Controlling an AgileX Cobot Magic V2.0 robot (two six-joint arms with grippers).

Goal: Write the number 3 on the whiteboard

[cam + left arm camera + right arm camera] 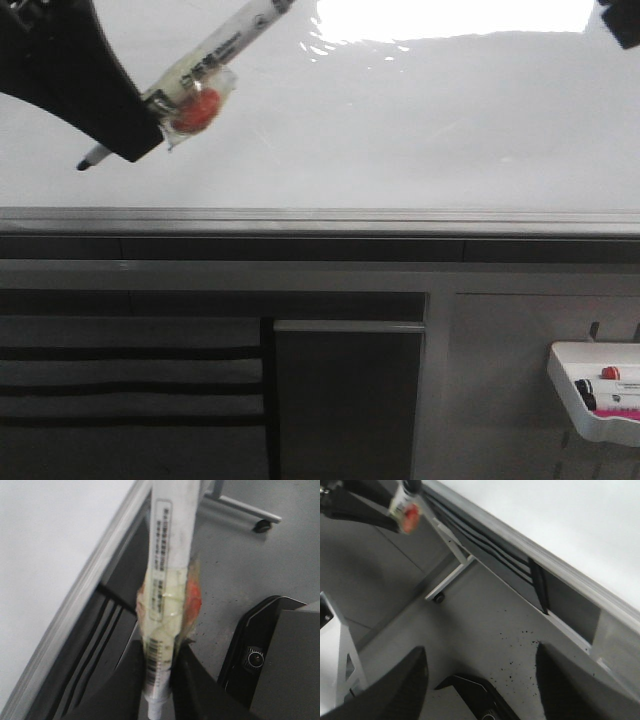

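White marker [215, 55] clamped in L gripper [130, 130], slanted, tip lower-left in front of whiteboard [400, 130]; R gripper [480, 680] wide.

From my console, the whiteboard [400, 130] lies bare across its middle and right, open room for a gripper. At its upper left the left gripper [120, 130] and its taped marker [205, 70] block the way (tip well off the surface). A grey rail [320, 218] bounds the lower edge.

Whiteboard [420, 120] glossy, smooth; lower rail [320, 220] brushed metal; marker [215, 50] wrapped in clear, seemingly plastic, tape.
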